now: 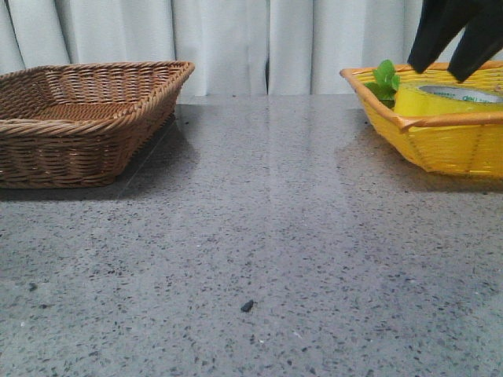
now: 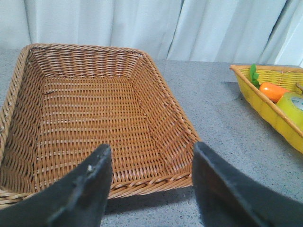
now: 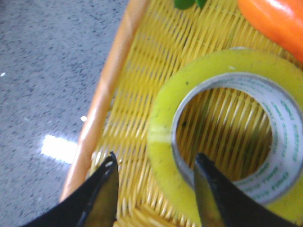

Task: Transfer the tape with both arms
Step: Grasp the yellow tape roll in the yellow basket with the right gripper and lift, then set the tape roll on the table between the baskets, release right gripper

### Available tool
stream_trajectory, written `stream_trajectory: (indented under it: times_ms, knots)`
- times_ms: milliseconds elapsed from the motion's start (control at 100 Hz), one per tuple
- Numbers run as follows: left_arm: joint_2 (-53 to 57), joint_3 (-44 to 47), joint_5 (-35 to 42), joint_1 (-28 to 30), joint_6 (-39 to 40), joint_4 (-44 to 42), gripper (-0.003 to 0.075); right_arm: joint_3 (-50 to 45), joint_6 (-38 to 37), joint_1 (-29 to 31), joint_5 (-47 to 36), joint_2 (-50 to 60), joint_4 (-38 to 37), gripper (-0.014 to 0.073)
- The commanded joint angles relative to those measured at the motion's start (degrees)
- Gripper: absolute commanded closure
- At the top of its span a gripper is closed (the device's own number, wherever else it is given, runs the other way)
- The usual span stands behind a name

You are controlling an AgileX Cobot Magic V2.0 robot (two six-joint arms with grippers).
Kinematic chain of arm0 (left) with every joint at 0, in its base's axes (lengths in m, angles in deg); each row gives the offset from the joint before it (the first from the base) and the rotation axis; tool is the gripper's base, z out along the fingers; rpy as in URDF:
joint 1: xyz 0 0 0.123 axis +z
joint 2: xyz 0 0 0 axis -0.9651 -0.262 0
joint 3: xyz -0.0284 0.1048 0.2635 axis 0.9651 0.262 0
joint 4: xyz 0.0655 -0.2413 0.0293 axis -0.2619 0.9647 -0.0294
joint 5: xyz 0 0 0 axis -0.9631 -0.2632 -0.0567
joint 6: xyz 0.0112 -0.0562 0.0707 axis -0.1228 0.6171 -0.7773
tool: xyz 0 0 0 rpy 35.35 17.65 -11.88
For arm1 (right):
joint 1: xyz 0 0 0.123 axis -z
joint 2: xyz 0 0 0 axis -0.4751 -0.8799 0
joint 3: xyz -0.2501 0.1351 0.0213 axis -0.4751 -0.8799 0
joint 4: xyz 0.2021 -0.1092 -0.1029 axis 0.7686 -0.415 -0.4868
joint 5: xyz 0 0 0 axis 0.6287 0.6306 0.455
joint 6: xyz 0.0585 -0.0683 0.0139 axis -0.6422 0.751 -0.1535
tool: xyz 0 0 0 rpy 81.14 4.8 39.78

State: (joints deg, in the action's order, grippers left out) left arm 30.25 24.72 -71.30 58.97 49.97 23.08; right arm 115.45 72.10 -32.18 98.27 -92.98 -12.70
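On the left of the grey speckled table (image 1: pixel 259 236) sits a brown wicker basket (image 1: pixel 78 118), its woven floor bare in the left wrist view; the left gripper (image 2: pixel 150 161) hangs just above that basket's near rim, its two dark jaws spread wide apart with nothing between them but the wickerwork behind; neither jaw touches the rim as far as can be seen. Toward the middle of the table lies a small dark speck (image 1: pixel 247 305), well apart from both baskets; behind everything hangs a pale curtain (image 1: pixel 236 39).

At the right stands a yellow basket (image 1: pixel 448 145), and in it the tape (image 1: pixel 440 100) lies flat on its side, hole upward, near the basket's front-left wall; its white inner core with green lettering shows in the right wrist view; beside it, farther back in the basket, lies an orange carrot (image 3: pixel 277 21) with green leaves (image 1: pixel 386 78). The right gripper (image 3: pixel 156 165) hovers above the tape, jaws parted; in its own wrist view one jaw stands over the bare basket floor outside the roll and the other over the rim of the core, so that the yellow wall of the roll lies between them; whether either jaw touches the tape cannot be told, and it has hold of nothing.
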Motion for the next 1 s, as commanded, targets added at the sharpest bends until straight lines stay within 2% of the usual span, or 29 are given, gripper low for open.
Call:
stream_trajectory:
  times_ms: [0,150,230,330,340,390,520,700,840,990]
  knots:
    - [-0.6,-1.9,4.0,-0.5,0.0,1.0,0.0377,2.0,0.0,0.3,-3.5,0.4,0.7,0.0294]
    - [-0.6,-1.9,4.0,-0.5,0.0,1.0,0.0377,2.0,0.0,0.3,-3.9,-2.0,0.7,0.0302]
    - [-0.6,-1.9,4.0,-0.5,0.0,1.0,0.0377,2.0,0.0,0.3,-3.7,-2.9,0.7,0.0345]
    - [-0.6,-1.9,4.0,-0.5,0.0,1.0,0.0377,2.0,0.0,0.3,-3.5,-3.9,0.7,0.0494]
    - [-0.6,-1.9,4.0,-0.5,0.0,1.0,0.0377,2.0,0.0,0.3,-3.5,-3.9,0.7,0.0543]
    - [-0.6,-1.9,4.0,-0.5,0.0,1.0,0.0377,2.3,0.0,0.3,-3.7,-3.9,0.7,0.0669]
    - [-0.6,-1.9,4.0,-0.5,0.0,1.0,0.0377,5.2,-0.1,0.3,-4.7,-1.4,0.3,0.0640]
    - [-0.6,-1.9,4.0,-0.5,0.0,1.0,0.0377,15.5,-0.1,-2.0,-7.6,4.2,1.3,0.0640]
    - [-0.6,-1.9,4.1,-0.5,0.0,1.0,0.0377,24.2,-0.1,-8.6,-7.9,4.2,4.0,0.0640]
    - [-1.1,-1.9,4.1,-0.5,0.0,1.0,0.0377,25.1,-0.1,-17.9,-8.4,0.2,3.1,0.0640]
